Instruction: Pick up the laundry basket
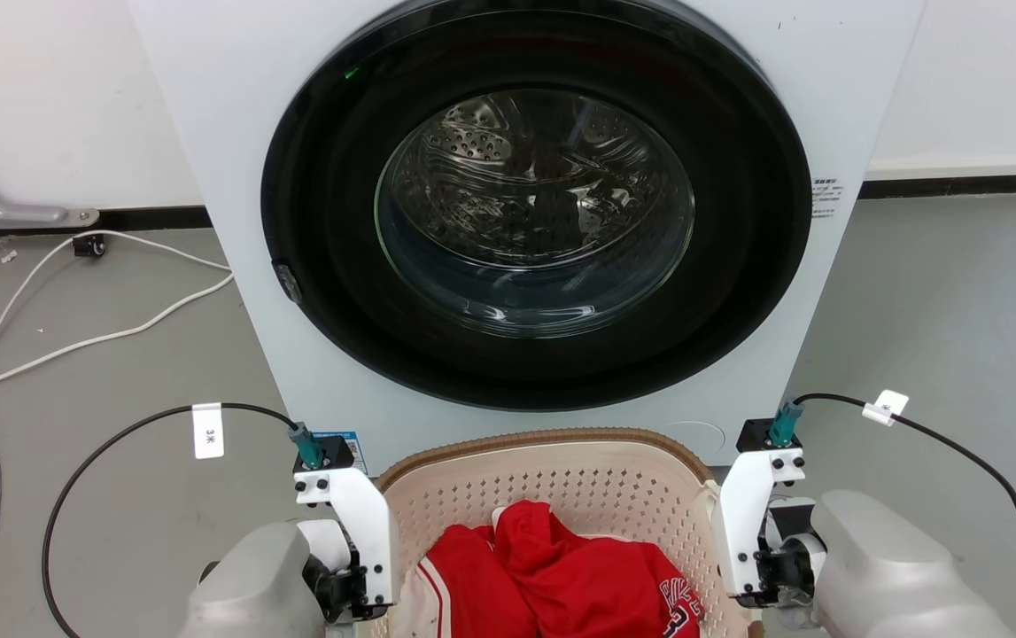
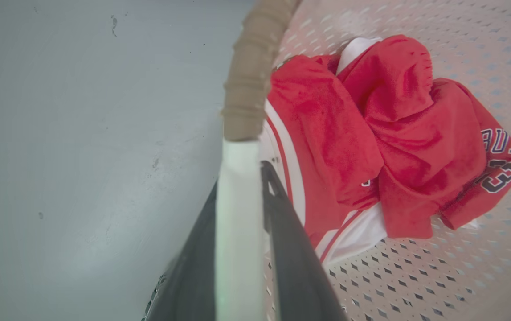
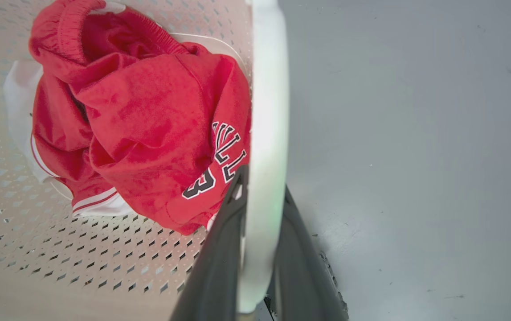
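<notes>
Clamping both side handles, going by the wrist views. Closed with the left gripper (image 2: pixel 239 176) on the left white handle (image 2: pixel 236 232), low centre of the left wrist frame, one dark finger pressed to each side of the bar and no gap to be seen. Closed likewise with the right gripper (image 3: pixel 264 178) on the right white handle (image 3: pixel 267 89), low centre of the right wrist frame, fingers flanking the pale bar running up to the top edge.

Judged as the end of the grasp step, with the lift not yet clearly begun. Cannot tell from these frames whether clear of the floor (image 1: pixel 942 301) or resting on it. Calls next for raising both arms together and at one pace, keeping the rim level. Calls also for drawing back a little from the washing machine (image 1: pixel 206 106) looming in the upper middle of the head frame, just beyond. Risks tipping the load, or twisting a handle out of a grip, if raised unevenly.

Found at the bottom centre of the head frame: the laundry basket (image 1: pixel 552 438), cream and perforated, brown rim (image 2: pixel 248 76) arching at its far side, held between the two wrists at lower left and lower right. Holds red garments (image 1: pixel 561 567) with white trim and dark lettering, bunched on the bottom, well below the rim; elsewhere bare perforated plastic. Beyond, behind the round glass door (image 1: pixel 534 213), shows a steel drum, contents too dim to tell.
</notes>
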Controlling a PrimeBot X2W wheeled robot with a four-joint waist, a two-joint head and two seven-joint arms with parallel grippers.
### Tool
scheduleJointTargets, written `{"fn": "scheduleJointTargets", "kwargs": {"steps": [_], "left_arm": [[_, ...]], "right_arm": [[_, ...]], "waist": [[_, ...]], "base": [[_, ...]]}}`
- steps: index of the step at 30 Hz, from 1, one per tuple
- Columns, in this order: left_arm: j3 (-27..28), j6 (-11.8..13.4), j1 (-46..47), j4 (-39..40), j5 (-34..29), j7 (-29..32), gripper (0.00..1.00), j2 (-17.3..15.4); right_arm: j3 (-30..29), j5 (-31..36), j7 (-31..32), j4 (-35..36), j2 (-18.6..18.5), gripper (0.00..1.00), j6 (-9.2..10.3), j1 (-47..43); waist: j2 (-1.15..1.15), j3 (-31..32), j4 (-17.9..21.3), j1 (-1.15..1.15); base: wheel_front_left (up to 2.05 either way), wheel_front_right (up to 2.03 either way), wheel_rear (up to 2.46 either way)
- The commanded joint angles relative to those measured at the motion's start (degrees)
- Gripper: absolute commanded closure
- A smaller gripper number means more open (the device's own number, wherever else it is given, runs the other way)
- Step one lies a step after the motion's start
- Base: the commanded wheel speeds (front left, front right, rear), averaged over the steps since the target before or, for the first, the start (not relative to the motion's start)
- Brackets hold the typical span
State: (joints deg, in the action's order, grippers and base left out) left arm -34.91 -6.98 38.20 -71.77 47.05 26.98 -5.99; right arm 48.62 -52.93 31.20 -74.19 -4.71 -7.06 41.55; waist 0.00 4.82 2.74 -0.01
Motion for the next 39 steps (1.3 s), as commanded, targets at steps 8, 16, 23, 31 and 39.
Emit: {"fn": "scheduleJointTargets", "kwargs": {"steps": [8,16,23,31,39], "left_arm": [[-1.5,-0.9,0.3,1.1,1.5,-0.8,1.00,2.1],[-2.6,-0.9,0.3,0.8,2.5,-1.2,1.00,2.1],[-3.2,-0.9,0.2,0.6,3.8,-1.6,1.00,1.7],[-4.1,-0.9,0.8,0.4,4.6,-2.2,1.00,1.5],[-5.0,-0.9,0.7,0.2,5.5,-2.5,1.00,1.1]], "right_arm": [[-1.2,0.3,0.6,0.7,1.8,1.00,-0.78,-0.9],[-2.4,0.8,0.8,0.7,2.2,1.00,-0.78,-1.4],[-3.3,1.3,1.2,0.7,2.4,1.00,-0.78,-1.4],[-4.2,2.4,1.1,0.7,2.4,1.00,-0.78,-1.7],[-5.1,3.1,1.6,0.7,2.4,1.00,-0.79,-2.1]], "waist": [[0.00,0.0,-0.1,0.01],[0.00,0.1,-0.2,0.01],[0.00,0.0,-0.1,0.01],[0.00,0.2,-0.1,0.01],[0.00,0.5,0.1,0.01]], "base": [[0.00,0.00,0.00],[0.00,0.00,0.00],[0.00,0.00,0.00],[0.00,0.00,0.00],[0.00,0.00,0.00]]}}
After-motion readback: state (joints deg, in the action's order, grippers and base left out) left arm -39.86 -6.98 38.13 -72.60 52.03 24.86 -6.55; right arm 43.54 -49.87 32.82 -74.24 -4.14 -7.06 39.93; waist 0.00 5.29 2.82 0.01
